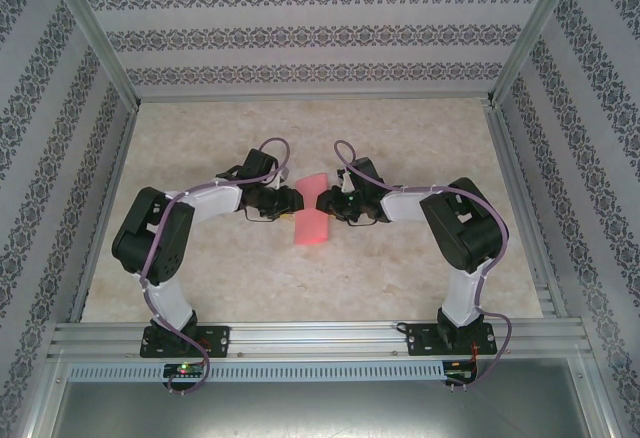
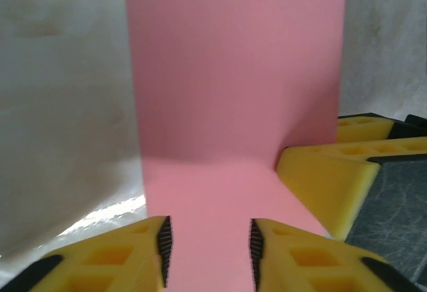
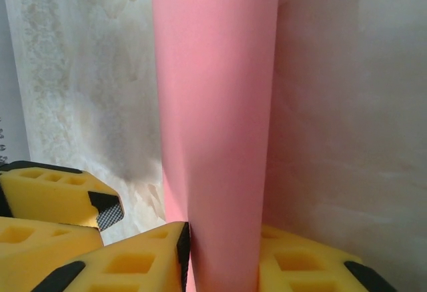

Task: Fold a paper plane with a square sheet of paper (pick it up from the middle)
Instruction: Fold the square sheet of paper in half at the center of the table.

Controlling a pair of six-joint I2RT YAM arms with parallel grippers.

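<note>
The square sheet of paper [image 1: 312,220] is pink-red and stands bent between my two grippers at the middle of the table. In the left wrist view the paper [image 2: 233,105] lies flat near the camera, then runs on into shadow. My left gripper [image 2: 209,252] stands open over the flat part, which runs under both of its fingers. In the right wrist view the paper [image 3: 220,105] curves into a loose fold, and my right gripper [image 3: 223,259] is partly open around that fold. The right gripper's yellow fingers [image 2: 333,185] touch the sheet's edge at the bend.
The marbled beige tabletop [image 1: 200,278] stretches around the sheet. Patterned walls [image 1: 320,33] and aluminium posts enclose the table on three sides. The two grippers [image 1: 290,201] [image 1: 325,203] face each other closely, almost touching across the paper.
</note>
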